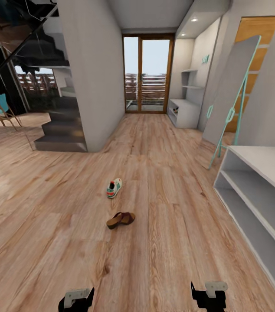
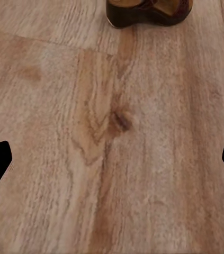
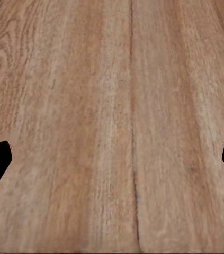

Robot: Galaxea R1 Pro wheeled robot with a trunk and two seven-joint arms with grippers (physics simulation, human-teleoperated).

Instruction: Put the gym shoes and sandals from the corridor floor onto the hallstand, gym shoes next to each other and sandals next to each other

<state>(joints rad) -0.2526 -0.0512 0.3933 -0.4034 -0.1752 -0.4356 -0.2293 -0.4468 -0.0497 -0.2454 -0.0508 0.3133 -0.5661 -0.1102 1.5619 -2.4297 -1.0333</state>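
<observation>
Both arms hang low in front of the base: left gripper (image 1: 76, 299) and right gripper (image 1: 209, 294) sit at the bottom of the head view, both empty with fingers spread wide, wrist views showing only the dark fingertip edges at each side over bare corridor floor (image 1: 163, 242). One sandal (image 1: 120, 219) lies on the planks just ahead, slightly left of centre; the left wrist view catches its edge (image 2: 149, 11) at the far end of its frame, so the left arm is the one roughly lined up with it. One gym shoe (image 1: 114, 188) sits a bit further down the corridor, apart from the sandal, toe pointing away. I can't see the second shoe or second sandal from here. There is a pale two-tier shelf unit (image 1: 259, 195) close on the right, nothing on the visible tiers; a second white bench with staggered floating shelves (image 1: 185, 110) stands at the far end by the glass door, which looks like the actual hallstand. Judgement: pre-grasp approach, open jaws staged for the sandal first since it's nearest. Task barely started.
</observation>
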